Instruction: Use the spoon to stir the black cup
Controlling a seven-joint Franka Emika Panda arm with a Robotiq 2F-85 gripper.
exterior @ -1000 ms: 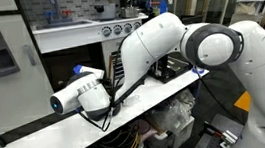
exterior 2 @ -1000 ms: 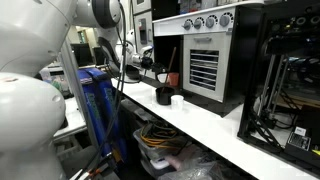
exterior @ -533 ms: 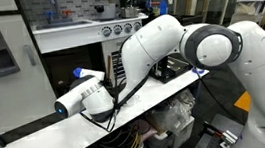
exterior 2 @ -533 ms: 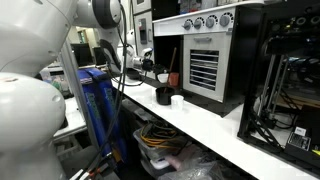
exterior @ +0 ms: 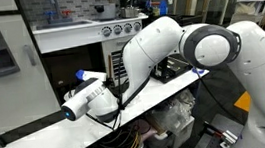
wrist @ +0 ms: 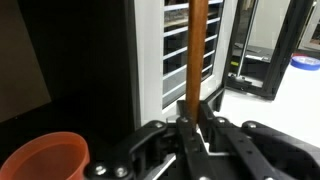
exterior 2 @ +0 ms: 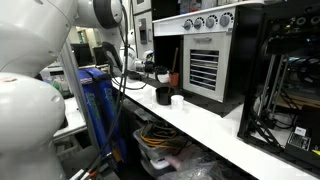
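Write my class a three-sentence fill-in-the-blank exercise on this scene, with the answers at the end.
1. In the wrist view the gripper is ___ on the spoon.
2. The spoon's handle is made of ___.
3. In an exterior view the black cup stands on a ___ counter.
Answers: shut; wood; white.

Looks like a robotics lab: equip. rack [exterior 2: 287,80], cable tangle [exterior 2: 156,136] under white desk [exterior 2: 215,125], oven unit [exterior 2: 200,60] w/ knobs.

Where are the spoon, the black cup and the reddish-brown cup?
spoon [wrist: 198,50]: wrist view, middle of its wooden handle.
black cup [exterior 2: 163,97]: in an exterior view, its outer wall.
reddish-brown cup [wrist: 45,165]: wrist view, its front wall.
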